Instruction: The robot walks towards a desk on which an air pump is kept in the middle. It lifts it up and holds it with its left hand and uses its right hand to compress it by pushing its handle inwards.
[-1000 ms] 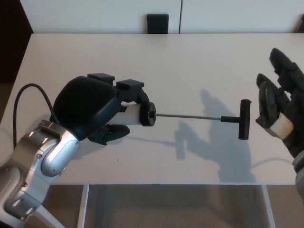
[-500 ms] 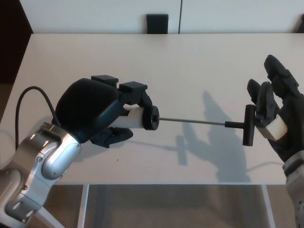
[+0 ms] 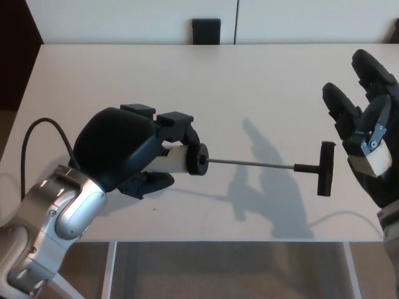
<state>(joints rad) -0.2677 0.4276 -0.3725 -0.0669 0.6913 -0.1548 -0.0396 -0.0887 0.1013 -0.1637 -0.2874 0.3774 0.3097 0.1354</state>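
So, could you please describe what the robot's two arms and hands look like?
The left hand has a bulky, rounded black shell with blocky black fingers, on a silver metal forearm trailing a black cable. The right hand is black with thick fingers and a cream-coloured pad.

A white desk (image 3: pixel 249 81) fills most of the view, lit from above — sharp shadows lie on its top. Behind it runs a white wall of panels (image 3: pixel 124 18) with a black box (image 3: pixel 206 31) at its foot. Beige floor (image 3: pixel 230 271) shows below — dark at far left.
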